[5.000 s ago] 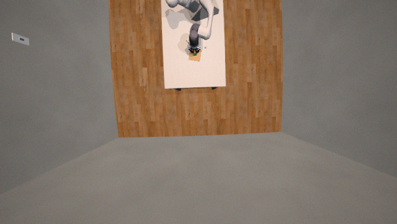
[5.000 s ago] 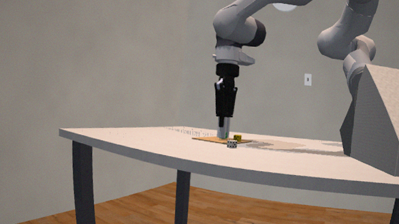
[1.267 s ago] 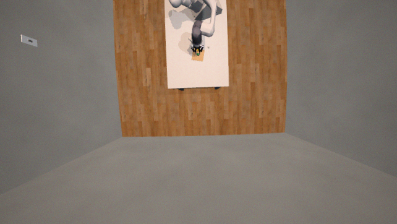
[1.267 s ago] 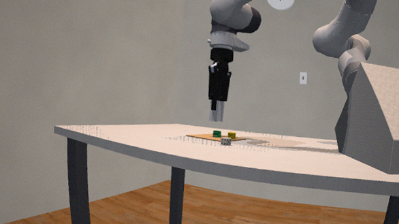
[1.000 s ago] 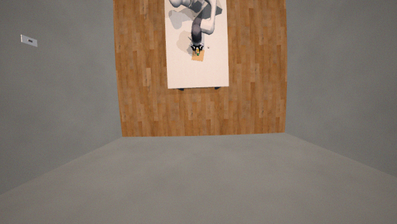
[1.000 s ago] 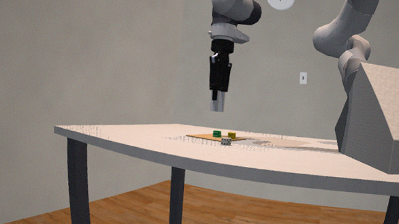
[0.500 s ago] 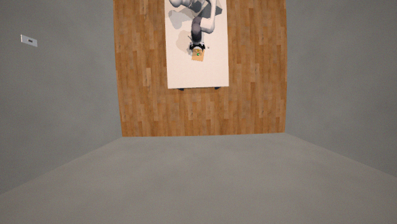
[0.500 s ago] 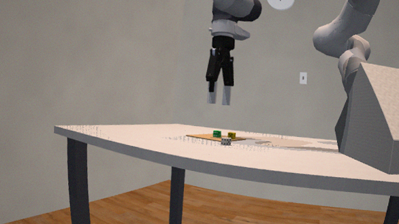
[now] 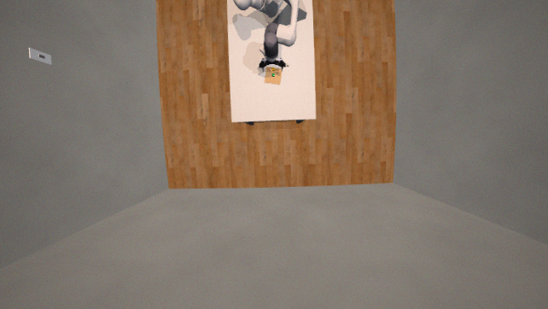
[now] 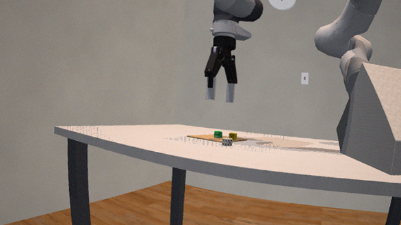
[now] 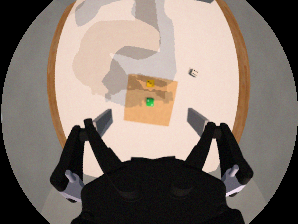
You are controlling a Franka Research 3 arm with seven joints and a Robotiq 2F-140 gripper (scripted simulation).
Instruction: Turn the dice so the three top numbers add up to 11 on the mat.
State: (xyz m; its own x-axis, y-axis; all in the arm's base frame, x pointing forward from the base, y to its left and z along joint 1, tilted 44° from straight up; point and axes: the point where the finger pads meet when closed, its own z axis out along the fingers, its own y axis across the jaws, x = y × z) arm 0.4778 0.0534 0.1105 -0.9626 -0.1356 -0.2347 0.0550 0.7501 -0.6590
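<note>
A tan mat [image 11: 153, 96] lies flat on the white table; it also shows in the exterior view [image 10: 215, 138] and from above [image 9: 273, 76]. A green die [image 11: 149, 102] [image 10: 218, 134] and a yellow die [image 11: 150, 84] [image 10: 233, 135] rest on the mat. A white die [image 11: 193, 71] [image 10: 227, 142] lies on the bare table, off the mat. The top numbers are too small to read. My gripper [image 10: 220, 94] hangs high above the mat, open and empty; its fingers frame the mat in the wrist view [image 11: 152, 120].
A large grey block [image 10: 381, 121] stands at the right of the table beside the arm's base. The table's front edge [image 10: 217, 167] runs close to the white die.
</note>
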